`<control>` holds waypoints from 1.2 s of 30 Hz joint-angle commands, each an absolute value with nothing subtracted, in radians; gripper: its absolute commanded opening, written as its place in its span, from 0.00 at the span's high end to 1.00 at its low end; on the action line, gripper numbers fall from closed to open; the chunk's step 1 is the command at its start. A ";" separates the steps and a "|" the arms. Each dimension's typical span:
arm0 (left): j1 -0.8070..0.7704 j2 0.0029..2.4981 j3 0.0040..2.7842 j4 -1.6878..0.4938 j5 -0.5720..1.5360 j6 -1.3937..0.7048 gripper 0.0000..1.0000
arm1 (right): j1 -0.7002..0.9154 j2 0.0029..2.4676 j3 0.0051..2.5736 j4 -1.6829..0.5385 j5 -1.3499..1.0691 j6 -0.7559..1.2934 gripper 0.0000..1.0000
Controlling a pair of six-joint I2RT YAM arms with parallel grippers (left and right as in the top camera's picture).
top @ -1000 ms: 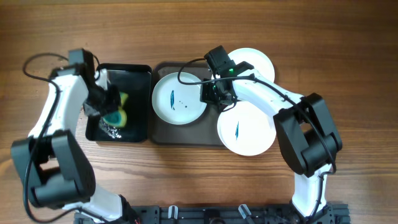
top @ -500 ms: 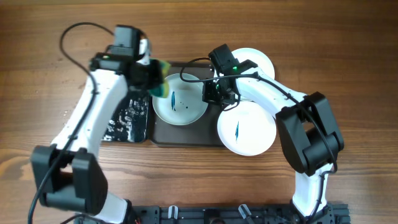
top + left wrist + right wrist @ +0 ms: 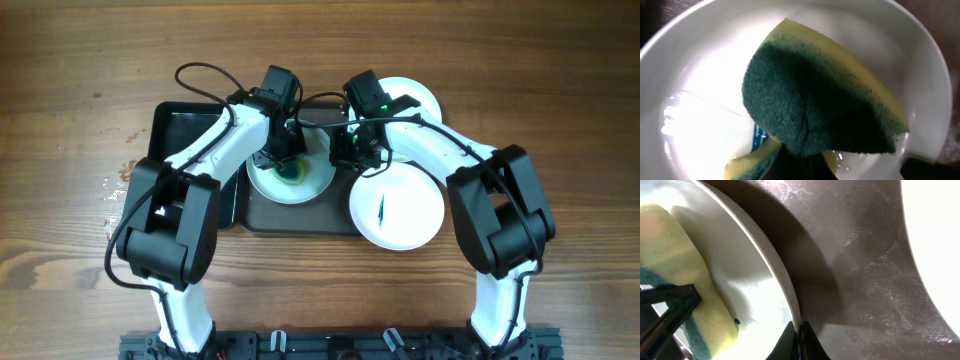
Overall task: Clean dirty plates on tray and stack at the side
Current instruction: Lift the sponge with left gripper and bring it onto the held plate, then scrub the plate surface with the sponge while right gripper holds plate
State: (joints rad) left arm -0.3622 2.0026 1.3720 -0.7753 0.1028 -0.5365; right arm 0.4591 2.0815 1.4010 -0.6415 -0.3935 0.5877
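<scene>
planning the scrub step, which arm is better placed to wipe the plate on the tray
Left. The left claw holds the sponge pressed into the plate on the tray. The right claw is shut on that plate's rim, steadying it, and holds no sponge.

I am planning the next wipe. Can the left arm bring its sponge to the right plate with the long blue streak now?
Probably yes: the streaked right plate lies uncovered just beside the plate under the sponge; the right arm seems to cross only its far rim.

The plate is glossy white, the sponge coarse, the tray finely textured, the table grained wood.
</scene>
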 commanded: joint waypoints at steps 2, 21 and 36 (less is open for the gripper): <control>-0.369 2.045 1.368 -0.769 0.391 -0.346 0.96 | 0.435 2.120 1.393 -0.625 -0.457 0.575 0.96; -0.382 2.045 1.369 -0.783 0.268 -0.342 0.96 | 0.421 2.186 1.393 -0.584 -0.596 0.603 0.96; -0.296 2.045 1.387 -0.892 -0.001 -0.549 0.96 | 0.421 2.186 1.393 -0.587 -0.588 0.602 0.96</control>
State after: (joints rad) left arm -0.3111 2.0178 1.3983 -0.8307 -0.0185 -0.5560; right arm 0.4168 2.1365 1.3998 -0.5827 -0.5915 0.5972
